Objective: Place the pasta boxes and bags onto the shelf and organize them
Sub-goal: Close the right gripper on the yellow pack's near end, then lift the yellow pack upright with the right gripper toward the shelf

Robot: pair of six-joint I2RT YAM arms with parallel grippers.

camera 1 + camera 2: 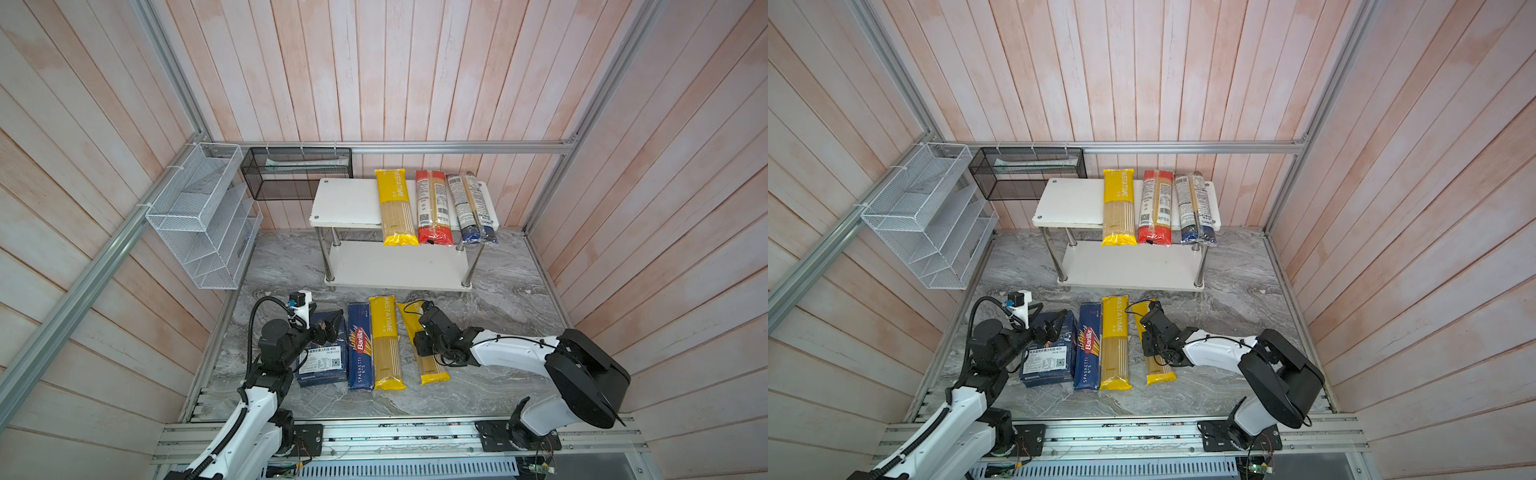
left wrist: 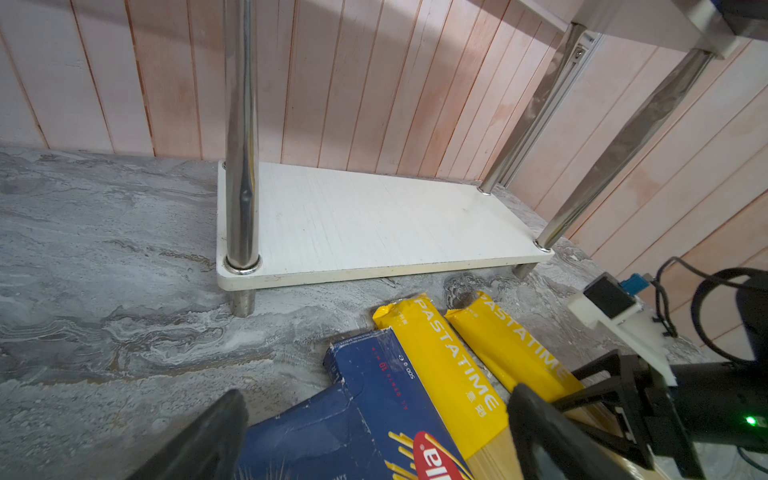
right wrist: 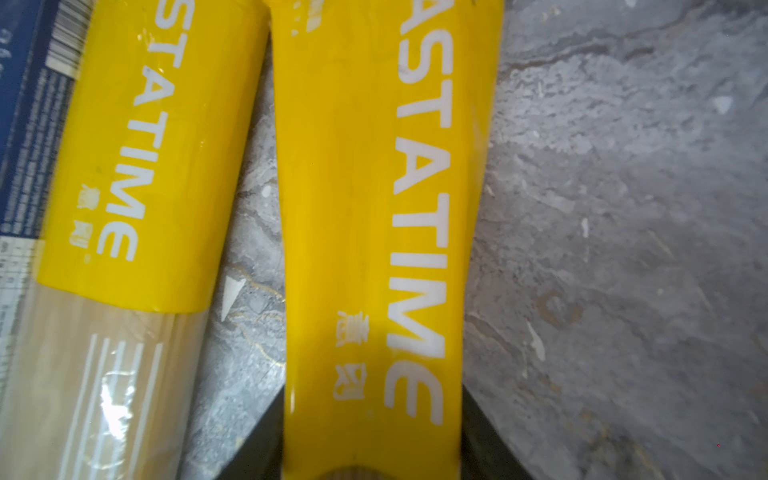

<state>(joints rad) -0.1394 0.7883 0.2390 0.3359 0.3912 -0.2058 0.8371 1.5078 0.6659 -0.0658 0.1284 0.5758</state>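
**Right jaws on a yellow bag in front of the shelf**

The shelf [image 1: 353, 203] stood against the back wall. Its lower board was bare. Three bags lay side by side on the right half of its top board, their near ends hanging over the front edge: the shelf yellow bag [image 1: 395, 208], the red-ended bag [image 1: 433, 208] and the blue-ended bag [image 1: 471, 208].

The rest lay in a row on the floor in front of the shelf. The wide box [image 1: 324, 365] was off the shelf's left end and the narrow box [image 1: 360, 349] was just beside it. Next came the middle yellow bag [image 1: 386, 345], then the outer yellow bag [image 3: 365, 208], which was angled slightly.

My right gripper [image 3: 374, 415] was down on that outer bag. One finger pressed each long side and the wrapper was pinched narrow between them. My left gripper [image 2: 374, 415] hung over the far end of the wide box, its jaws spread wide and holding nothing.
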